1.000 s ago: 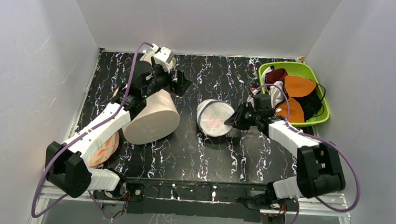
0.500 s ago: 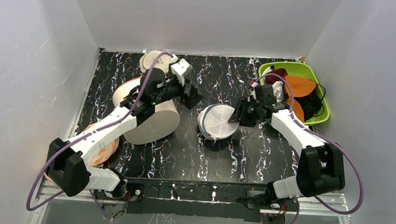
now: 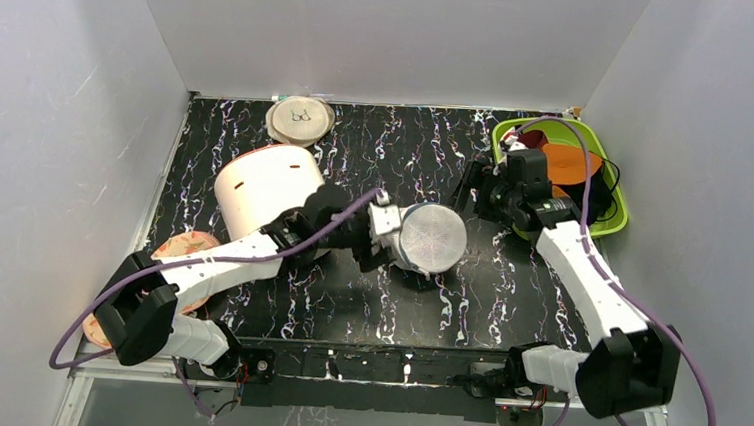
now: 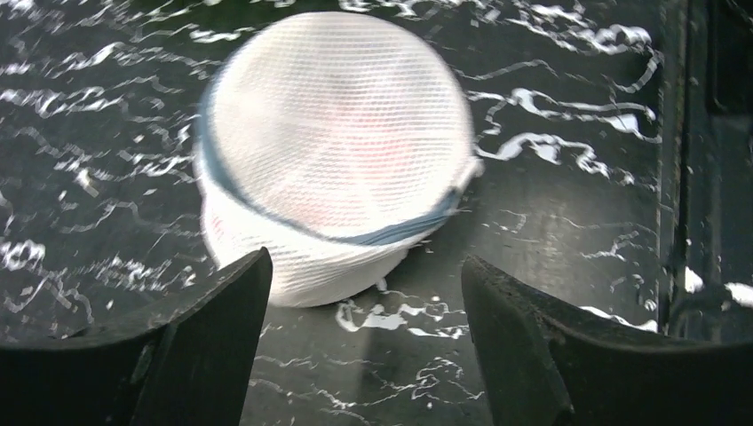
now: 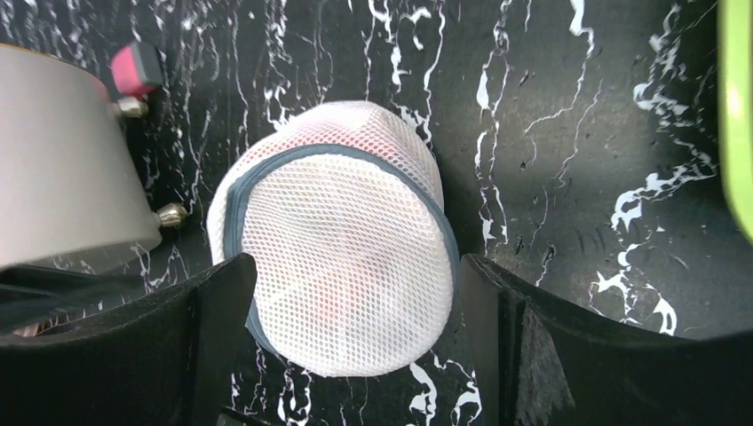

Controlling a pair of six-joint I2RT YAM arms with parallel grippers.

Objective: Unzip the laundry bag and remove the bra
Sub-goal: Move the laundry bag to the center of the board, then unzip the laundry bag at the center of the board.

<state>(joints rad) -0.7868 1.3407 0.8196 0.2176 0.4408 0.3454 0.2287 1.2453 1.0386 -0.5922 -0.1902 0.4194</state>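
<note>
The laundry bag (image 3: 431, 239), a small round white mesh pouch with a grey-blue zip band around its rim, lies mid-table. A faint red tint shows through the mesh (image 5: 355, 284); the bra is otherwise hidden inside. My left gripper (image 3: 376, 239) is low at the bag's left side and open, and nothing is between its fingers. In the left wrist view the bag (image 4: 333, 151) lies just beyond the left gripper (image 4: 366, 264). My right gripper (image 3: 472, 195) hovers open, behind and to the right of the bag and apart from it. Its wrist view frames the bag (image 5: 342, 266) between the fingers (image 5: 497, 311).
A big cream cylinder (image 3: 269, 190) lies left of the bag, with the left arm crossing in front of it. A flat beige disc with a bra drawing (image 3: 299, 119) is at the back. A green bin (image 3: 591, 140) with orange cups and dark garments stands back right.
The right gripper let go of the bag, opened and drew back toward the bin. The left arm swung from the back down to the bag's left side. The bag shifted slightly right.
</note>
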